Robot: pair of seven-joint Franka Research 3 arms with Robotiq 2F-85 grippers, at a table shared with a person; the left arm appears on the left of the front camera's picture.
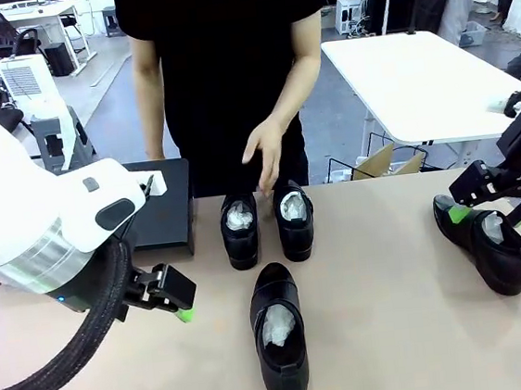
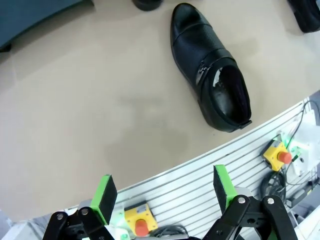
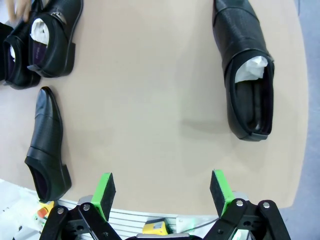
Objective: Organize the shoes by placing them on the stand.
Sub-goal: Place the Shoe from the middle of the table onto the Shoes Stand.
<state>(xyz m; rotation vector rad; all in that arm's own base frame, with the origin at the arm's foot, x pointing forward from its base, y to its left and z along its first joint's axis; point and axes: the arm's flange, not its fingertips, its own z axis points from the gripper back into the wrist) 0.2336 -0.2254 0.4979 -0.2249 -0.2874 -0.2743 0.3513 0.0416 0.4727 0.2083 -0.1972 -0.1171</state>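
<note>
While both grippers stand wide apart and empty, this reads as the approach to a first pick. For the right gripper point(image 3: 162, 192), the nearest shoe point(image 3: 247, 85) lies ahead, just outside its right-hand pad, toe pointing away: shift over, straddle the sides near the opening, not the slick toe. For the left gripper point(image 2: 162, 192), the middle shoe point(image 2: 212, 75) lies ahead-right; the stand point(image 1: 164, 210) sits beyond that gripper.

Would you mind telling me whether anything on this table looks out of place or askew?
Nothing looks damaged, but the right shoe lies slanted and apart from the rest, and the middle shoe sits alone. None is on the stand yet.
</note>
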